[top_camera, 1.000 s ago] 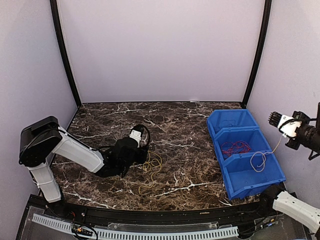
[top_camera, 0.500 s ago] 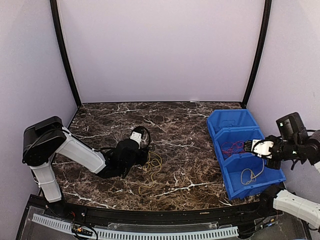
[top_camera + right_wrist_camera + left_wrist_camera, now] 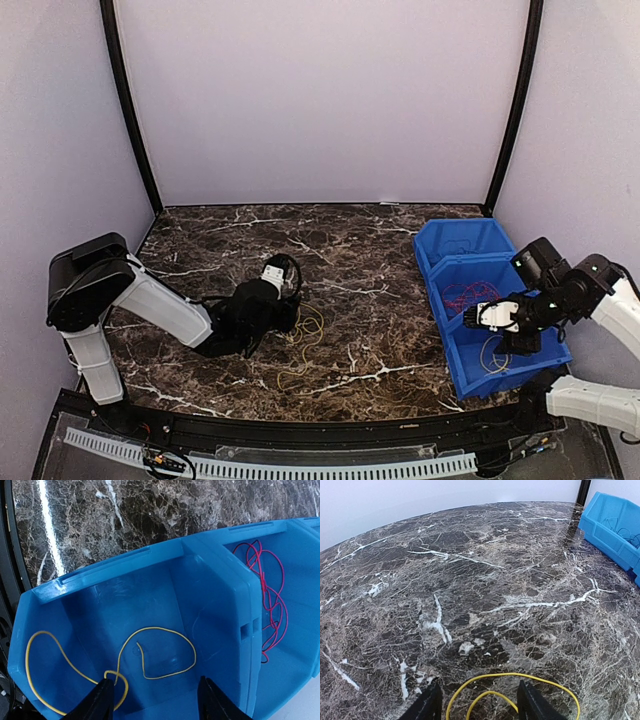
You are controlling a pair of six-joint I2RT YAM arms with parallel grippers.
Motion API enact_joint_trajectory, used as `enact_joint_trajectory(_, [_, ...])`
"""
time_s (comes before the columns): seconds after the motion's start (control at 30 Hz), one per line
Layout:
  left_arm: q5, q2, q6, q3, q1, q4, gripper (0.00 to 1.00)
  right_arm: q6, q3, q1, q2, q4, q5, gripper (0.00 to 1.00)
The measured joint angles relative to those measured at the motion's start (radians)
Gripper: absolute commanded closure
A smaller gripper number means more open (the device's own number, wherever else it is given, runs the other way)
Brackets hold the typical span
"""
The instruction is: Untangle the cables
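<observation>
While the left claw (image 3: 479,692) sits low on the bench (image 3: 470,570), left of its middle, its fingers stand apart. A yellow cable loop (image 3: 510,674) lies slack between them, pinched by neither. Along the right edge stand blue bins (image 3: 100,572). The right claw (image 3: 155,682) hovers over the nearest compartment, fingers spread and holding nothing. A second yellow cable (image 3: 160,628) lies curled on that compartment's floor, and a red cable (image 3: 272,600) lies in the middle one.
</observation>
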Motion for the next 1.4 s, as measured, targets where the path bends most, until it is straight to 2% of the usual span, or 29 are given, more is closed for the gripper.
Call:
enact_joint_trajectory(0.13, [0.017,-0.005,-0.002,-0.003,0.000,-0.022,0.46,-0.013,0.038,0.000,0.095,-0.009,0.003,0.35])
enact_joint_trajectory(0.27, [0.025,-0.044,-0.009,-0.003,0.001,-0.069,0.45,-0.023,0.228,0.000,0.214,-0.042,-0.044,0.32])
enact_joint_trajectory(0.4, [0.049,-0.100,-0.035,0.005,0.015,-0.151,0.49,-0.028,0.436,0.000,0.335,-0.043,-0.122,0.32])
enact_joint_trajectory(0.53, [0.097,-0.151,-0.072,0.016,0.043,-0.253,0.53,-0.027,0.532,0.000,0.452,-0.029,-0.203,0.36])
enact_joint_trajectory(0.73, [0.184,-0.256,-0.136,0.016,0.068,-0.418,0.59,0.008,0.552,0.052,0.604,0.103,-0.320,0.41])
enact_joint_trajectory(0.87, [0.290,-0.381,-0.155,-0.021,0.068,-0.503,0.53,0.060,0.538,0.160,0.667,0.271,-0.348,0.42])
enact_joint_trajectory(0.97, [0.430,-0.488,-0.169,-0.065,0.068,-0.564,0.49,0.103,0.537,0.221,0.733,0.383,-0.372,0.44])
enact_joint_trajectory(1.13, [0.618,-0.590,-0.239,-0.136,0.058,-0.639,0.48,0.171,0.536,0.248,0.848,0.510,-0.415,0.44])
enact_joint_trajectory(1.27, [0.724,-0.603,-0.303,-0.213,0.049,-0.634,0.47,0.222,0.508,0.262,0.859,0.605,-0.425,0.44])
enact_joint_trajectory(1.4, [0.818,-0.524,-0.344,-0.223,0.048,-0.596,0.50,0.261,0.473,0.291,0.858,0.676,-0.426,0.44])
